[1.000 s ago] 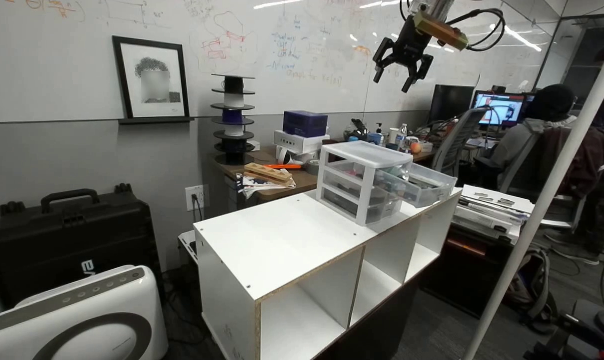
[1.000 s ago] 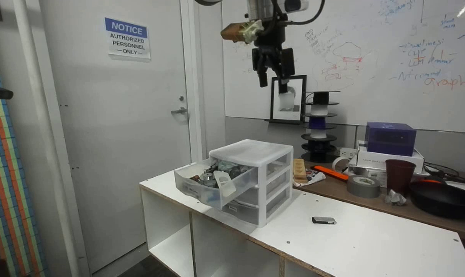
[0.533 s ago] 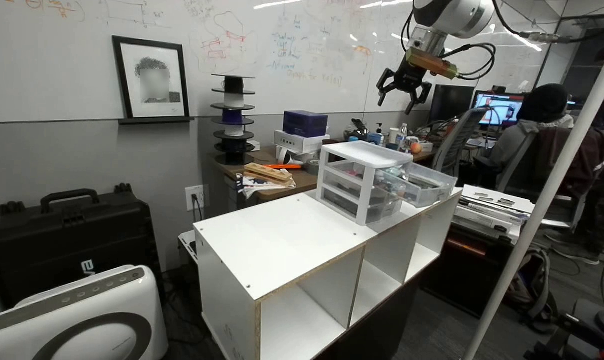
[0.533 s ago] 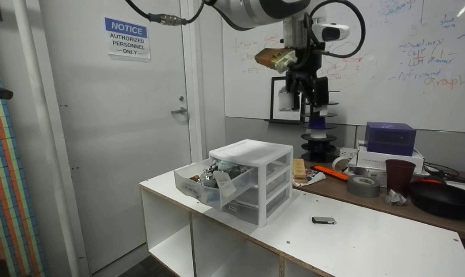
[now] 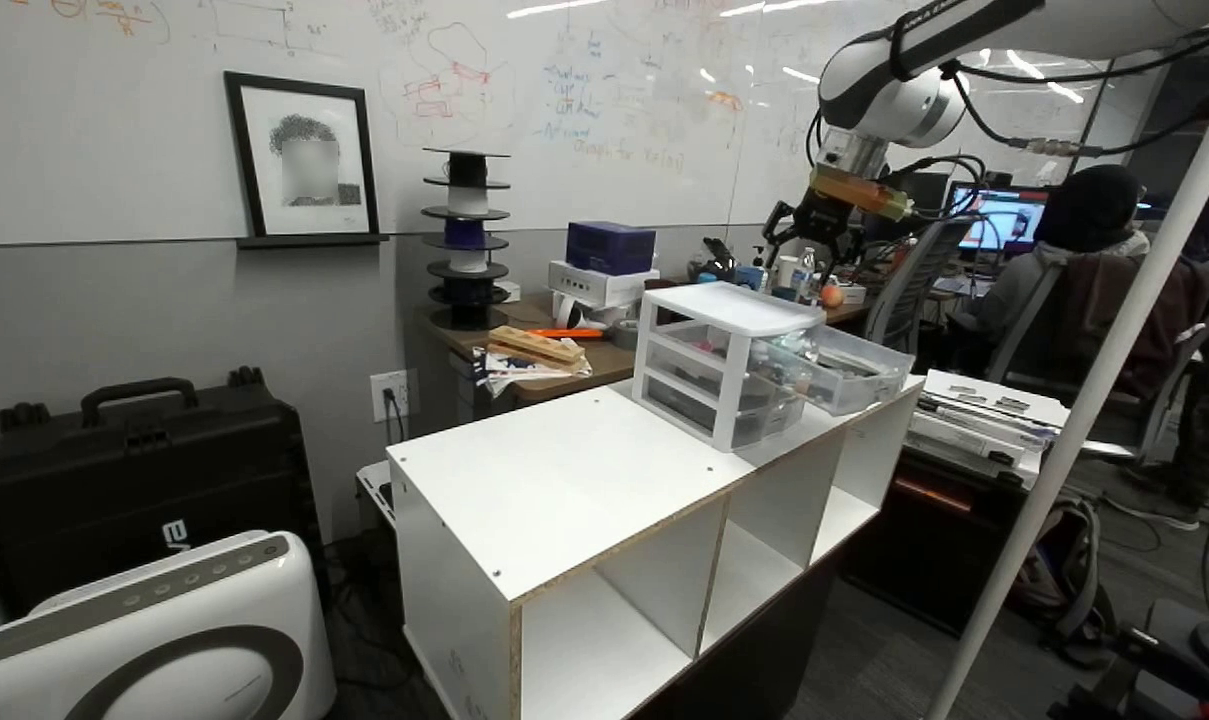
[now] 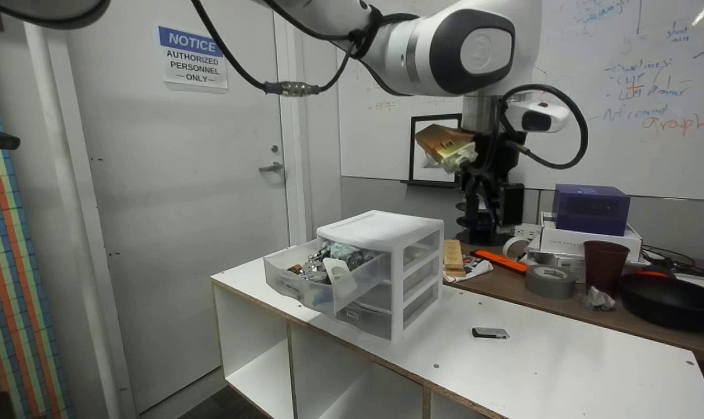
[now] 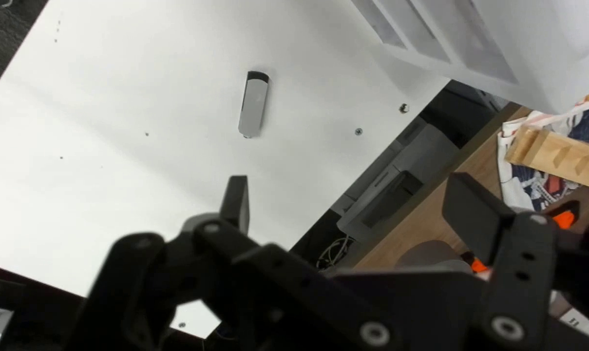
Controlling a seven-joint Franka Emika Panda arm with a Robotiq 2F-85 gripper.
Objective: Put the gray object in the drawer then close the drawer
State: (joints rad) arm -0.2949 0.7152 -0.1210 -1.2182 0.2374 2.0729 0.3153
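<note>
One gray object (image 7: pixel 254 106), flat and narrow with a black end, lies on the white shelf (image 6: pixel 573 366); in an exterior view it is to the right of the small drawer unit (image 6: pixel 381 230), near to it but apart. The drawer (image 6: pixel 305 294), of translucent plastic, is pulled out toward the left, as seen from there; its rim comes out just below the roof of the unit; inside are many small mixed pieces (image 6: pixel 314 270), some of metallic look, and one pale flat piece (image 6: pixel 330 272) is tilted by the right wall of the drawer. The gripper (image 7: pixel 347 204) hangs in the air with its fingers (image 7: pixel 474 212) pointing down; the wrist view shows these fingers wide apart, with only air between them; the gray object lies farther away than the fingertips, well apart from them. On the far side of the shelf, in an exterior view, stands a brown desk (image 6: pixel 503 285); from left to right it carries a wooden piece (image 6: pixel 453 257), an orange tool (image 6: pixel 500 262), a roll of gray tape (image 6: pixel 547 288), a dark red cup (image 6: pixel 605 267) and a black pan (image 6: pixel 672 299); a purple box (image 6: pixel 590 209) rests upon a white box (image 6: pixel 563 240). In an exterior view a framed portrait (image 5: pixel 304 155) is on the far wall (image 5: pixel 114 150), and a stack of spools (image 5: pixel 466 202) is to the right of it.
</note>
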